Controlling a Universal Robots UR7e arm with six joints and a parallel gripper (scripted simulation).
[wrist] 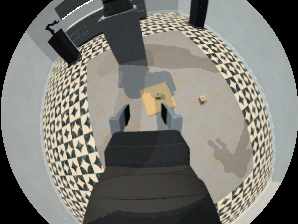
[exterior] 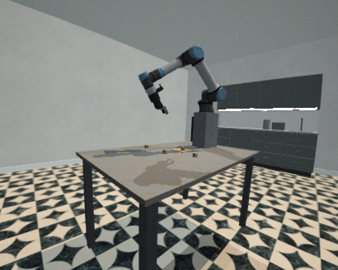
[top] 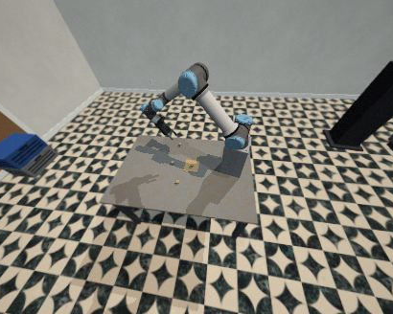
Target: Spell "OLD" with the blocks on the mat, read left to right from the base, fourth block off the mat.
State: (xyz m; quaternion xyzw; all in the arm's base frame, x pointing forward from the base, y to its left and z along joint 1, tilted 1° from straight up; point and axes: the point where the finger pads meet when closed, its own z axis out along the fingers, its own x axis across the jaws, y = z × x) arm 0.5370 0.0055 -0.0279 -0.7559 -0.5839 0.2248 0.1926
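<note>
The arm is raised well above the counter [top: 131, 191], its hand [exterior: 165, 110] hanging high over the far left part of the surface with the fingers spread fully apart and nothing between them; that height suits a survey more than a grasp, since the wrist view looks down on most of the working area at once. The mat [top: 192, 166], a small tan square, lies flat just beside the pedestal [top: 234, 160] that carries the arm, which puts it within easy reach; one block [top: 191, 167] sits on it already, though its letter is too small to read. The other three blocks lie off the mat and well apart from each other: one [top: 178, 143] near the far edge, one [top: 172, 163] to the left of the mat, one [top: 176, 181] nearer the camera; their letters cannot be read either. Judging from this spread, the spelling has hardly begun; up to three blocks may yet need carrying to the mat, and the one resting there may have to come off or be turned, depending on its letter.
</note>
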